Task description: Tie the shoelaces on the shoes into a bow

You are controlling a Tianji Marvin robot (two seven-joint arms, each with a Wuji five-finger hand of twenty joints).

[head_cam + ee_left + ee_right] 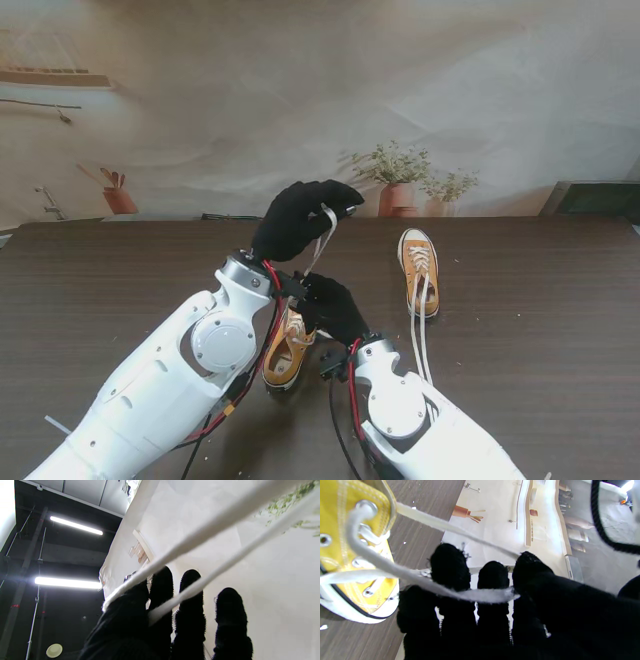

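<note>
I'm pinching one lace in the left hand, raised above the near shoe; right hand pinching the other lace beside it. Laces look limp and slippery, so I'm gripping mid-length.

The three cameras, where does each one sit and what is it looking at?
Stand view: sits above the shoulders, looks down at the dark wooden table and two yellow canvas shoes; both white arms show.
Left wrist view: looks along the black-gloved left hand up at the wall and ceiling lights.
Right wrist view: looks along the black-gloved right hand at the nearer yellow shoe.
All three share the white shoelace.
</note>
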